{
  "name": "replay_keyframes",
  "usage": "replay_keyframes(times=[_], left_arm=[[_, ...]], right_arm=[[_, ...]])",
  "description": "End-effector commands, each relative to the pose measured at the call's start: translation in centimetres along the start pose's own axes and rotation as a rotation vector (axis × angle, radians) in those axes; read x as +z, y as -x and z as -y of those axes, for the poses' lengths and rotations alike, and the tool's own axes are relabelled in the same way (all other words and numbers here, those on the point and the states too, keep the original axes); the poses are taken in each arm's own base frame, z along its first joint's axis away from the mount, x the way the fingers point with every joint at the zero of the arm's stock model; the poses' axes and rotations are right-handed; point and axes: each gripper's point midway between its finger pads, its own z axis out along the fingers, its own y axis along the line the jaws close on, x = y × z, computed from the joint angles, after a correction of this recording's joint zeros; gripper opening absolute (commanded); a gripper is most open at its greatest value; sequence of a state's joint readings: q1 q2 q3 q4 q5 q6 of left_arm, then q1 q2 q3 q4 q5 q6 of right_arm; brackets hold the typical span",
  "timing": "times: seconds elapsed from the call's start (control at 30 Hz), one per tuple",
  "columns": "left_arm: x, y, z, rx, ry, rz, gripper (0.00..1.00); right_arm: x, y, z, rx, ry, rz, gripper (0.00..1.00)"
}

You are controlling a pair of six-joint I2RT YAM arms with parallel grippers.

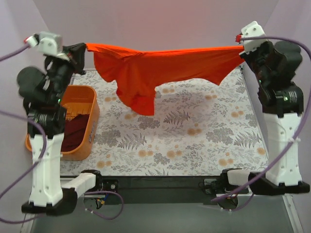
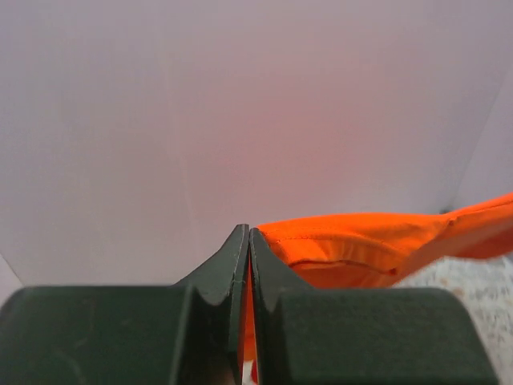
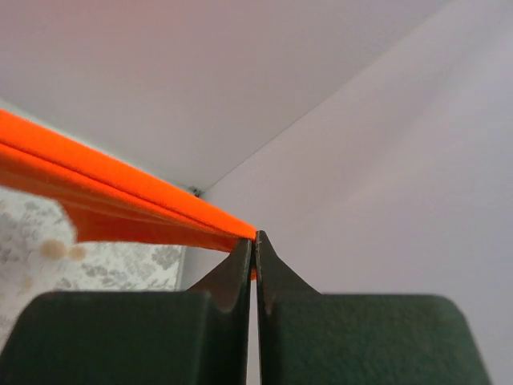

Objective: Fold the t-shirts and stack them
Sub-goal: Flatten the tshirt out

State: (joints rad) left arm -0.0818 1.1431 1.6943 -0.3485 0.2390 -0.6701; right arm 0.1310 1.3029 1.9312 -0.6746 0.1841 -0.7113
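The bright orange-red t-shirt (image 1: 146, 73) hangs stretched in the air across the back of the table, its lower part drooping toward the cloth. My left gripper (image 1: 83, 47) is shut on its left end; the left wrist view shows the shirt (image 2: 361, 245) pinched between the closed jaws of that gripper (image 2: 249, 233). My right gripper (image 1: 241, 48) is shut on its right end; the right wrist view shows the shirt (image 3: 120, 192) running taut into the closed jaws of that gripper (image 3: 256, 237). The dark maroon t-shirt (image 1: 75, 131) lies bunched in the orange basket (image 1: 90, 92).
The table carries a floral-patterned cloth (image 1: 194, 131). The orange plastic basket stands at its left edge beside my left arm. Pale walls close in the back and both sides.
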Motion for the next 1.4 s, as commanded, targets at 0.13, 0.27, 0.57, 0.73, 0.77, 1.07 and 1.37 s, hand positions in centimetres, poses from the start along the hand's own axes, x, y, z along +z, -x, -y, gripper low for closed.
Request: replay_keyframes(times=[0.13,0.27,0.57,0.73,0.77,1.07,1.37], left_arm=[[-9.0,12.8,0.3,0.114,0.115,0.409,0.00],[-9.9,13.8,1.2,0.132,0.078,0.431,0.00],[-2.8,6.2,-1.5,0.141,0.110,0.231,0.00],[3.8,-0.7,-1.2,0.087,-0.008,0.098,0.00],[6.2,-3.0,-1.5,0.069,-0.026,0.062,0.00],[15.3,6.0,-6.0,0.110,0.103,0.412,0.00],[19.5,0.5,-6.1,0.163,0.006,0.431,0.00]], right_arm=[[-13.5,6.9,10.8,0.058,-0.447,0.335,0.01],[-14.6,7.9,11.2,0.041,-0.458,0.387,0.01],[-5.4,4.4,5.4,-0.076,-0.280,0.273,0.01],[1.6,2.0,2.3,-0.100,-0.204,0.200,0.01],[2.6,2.1,2.4,-0.096,-0.212,0.204,0.01],[10.0,7.0,12.3,0.051,-0.467,0.286,0.01],[16.2,3.1,6.7,0.001,-0.376,0.352,0.01]])
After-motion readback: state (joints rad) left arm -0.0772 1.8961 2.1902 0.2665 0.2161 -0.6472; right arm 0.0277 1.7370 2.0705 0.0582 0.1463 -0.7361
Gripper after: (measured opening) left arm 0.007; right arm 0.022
